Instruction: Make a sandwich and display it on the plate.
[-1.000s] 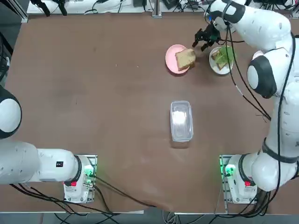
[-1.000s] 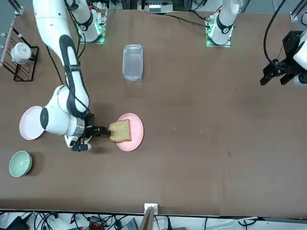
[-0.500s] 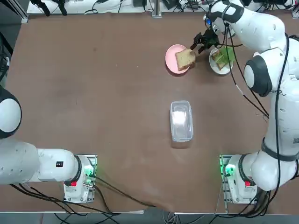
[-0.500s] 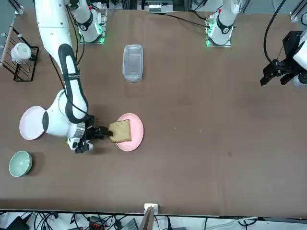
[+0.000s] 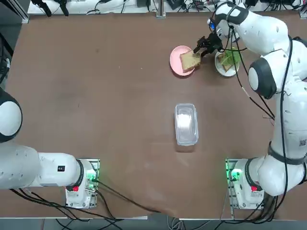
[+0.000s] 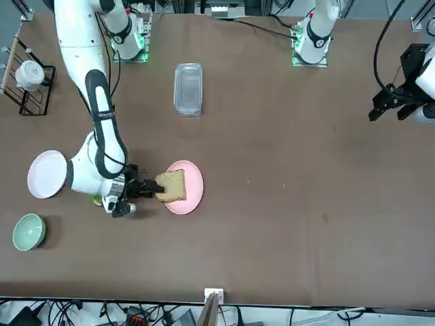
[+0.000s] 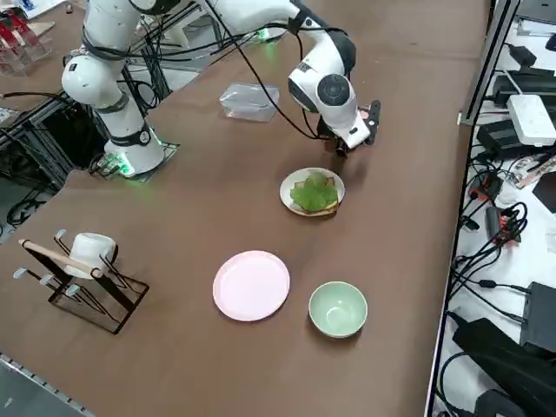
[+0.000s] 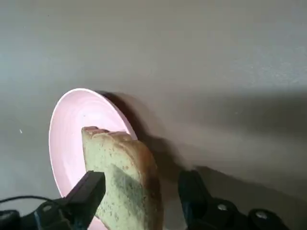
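Observation:
A tan bread slice (image 5: 190, 60) lies on a pink plate (image 5: 175, 61) at the far side of the table. My right gripper (image 5: 199, 49) is low beside it and open. In the wrist view its fingers (image 8: 89, 190) straddle the edge of the slice (image 8: 125, 175), one finger close against the crust and the other apart from it. Just to the right of the gripper, the small white plate (image 5: 225, 73) holds the sandwich base, a bread slice under a green lettuce leaf (image 7: 314, 193). The front view hides the white plate behind my arm.
A clear plastic container (image 5: 186, 123) sits mid-table. A second pink plate (image 7: 252, 285), a pale-green bowl (image 7: 338, 307) and a wire rack holding a white mug (image 7: 87, 261) stand toward the table's right end. Cables lie past the far edge.
My right gripper has moved slightly lower beside the pink plate, and its fingers now sit around the bread slice's edge. The bread and plates have not moved.

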